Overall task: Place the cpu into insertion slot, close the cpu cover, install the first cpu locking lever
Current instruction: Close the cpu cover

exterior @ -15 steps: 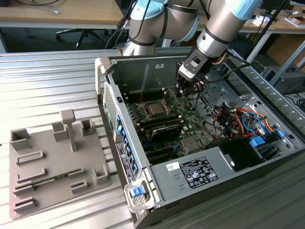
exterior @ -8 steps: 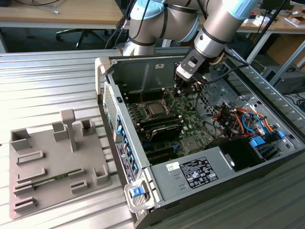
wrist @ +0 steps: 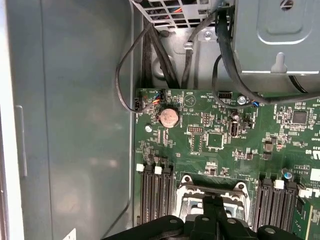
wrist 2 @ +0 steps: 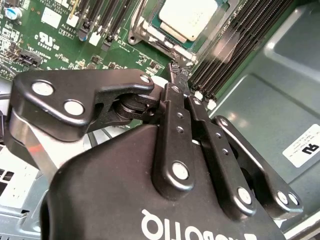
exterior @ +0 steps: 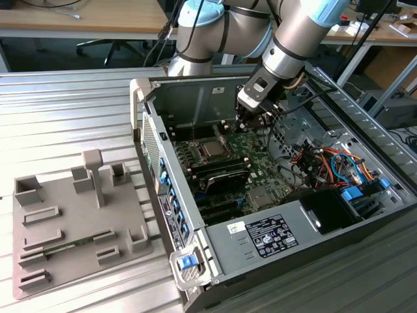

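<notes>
The cpu lies flat with its silvery face up in the insertion slot on the green motherboard of the open computer case. In the second wrist view the cpu sits with the metal cpu cover framing its edge. My gripper hangs over the board, behind the slot and toward the exterior view's right, clear of the chip. Its black fingers are shut together on nothing. In the first wrist view the slot's metal rim shows just beyond my gripper.
Black memory slots flank the socket. Bundled cables and a power supply fill the case's near right. A coin battery sits on the board. A grey fixture tray lies outside the case at the exterior view's left.
</notes>
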Controlling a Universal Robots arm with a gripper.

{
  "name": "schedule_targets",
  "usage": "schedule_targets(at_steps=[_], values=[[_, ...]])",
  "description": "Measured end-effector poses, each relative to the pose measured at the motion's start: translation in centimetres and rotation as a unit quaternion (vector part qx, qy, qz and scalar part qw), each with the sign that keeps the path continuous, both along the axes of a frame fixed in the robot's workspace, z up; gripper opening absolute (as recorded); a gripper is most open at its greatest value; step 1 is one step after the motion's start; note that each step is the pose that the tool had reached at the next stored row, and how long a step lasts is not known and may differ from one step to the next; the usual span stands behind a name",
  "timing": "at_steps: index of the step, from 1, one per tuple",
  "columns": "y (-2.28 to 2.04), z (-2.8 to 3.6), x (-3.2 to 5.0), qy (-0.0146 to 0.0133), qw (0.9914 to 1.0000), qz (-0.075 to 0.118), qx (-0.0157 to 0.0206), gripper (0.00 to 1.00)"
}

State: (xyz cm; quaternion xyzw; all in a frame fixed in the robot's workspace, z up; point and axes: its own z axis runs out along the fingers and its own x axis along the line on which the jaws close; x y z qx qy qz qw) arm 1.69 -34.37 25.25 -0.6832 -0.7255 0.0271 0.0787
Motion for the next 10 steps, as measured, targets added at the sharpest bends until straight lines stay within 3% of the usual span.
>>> schedule_targets(at_steps=[7,8,9,10], values=[[0.01,-0.28,-0.57,0.0000,1.00000,0.000,0.0000,0.11],[0.00,-1.12,-1.24,0.0000,1.00000,0.000,0.0000,0.11],[0.00,-1.34,-2.09,-0.0001,1.00000,0.000,0.0000,0.11],[0.00,-1.62,-4.05,-0.0004,1.00000,0.000,0.0000,0.11]])
